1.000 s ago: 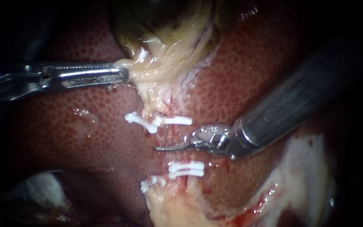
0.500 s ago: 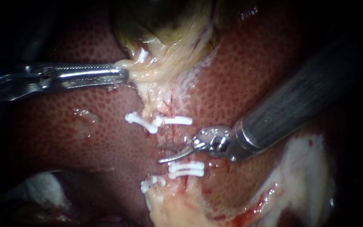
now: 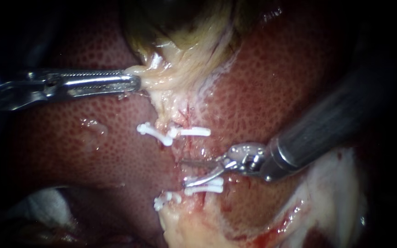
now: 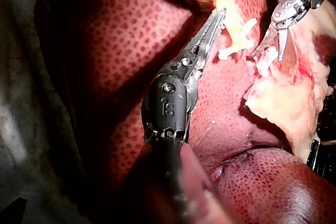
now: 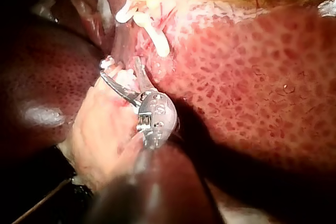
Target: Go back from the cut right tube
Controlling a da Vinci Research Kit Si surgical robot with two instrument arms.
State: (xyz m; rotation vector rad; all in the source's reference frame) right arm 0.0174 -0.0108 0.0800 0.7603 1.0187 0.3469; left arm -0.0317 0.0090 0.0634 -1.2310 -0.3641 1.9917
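Pale tube beside right instrument

Light falls brightest on the middle of the scene, where the wet, speckled red liver glistens. It fades to near black at the far edge and on both sides. A white cloth lies in shadow at the near left. From the left arm's camera, a dim grey sheet lies just beside the liver.

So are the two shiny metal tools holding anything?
The thin metal left instrument grips the pale yellow gallbladder tissue by the edge of its lower fold. The right instrument holds nothing: its curved blades stand open beside the white clips.
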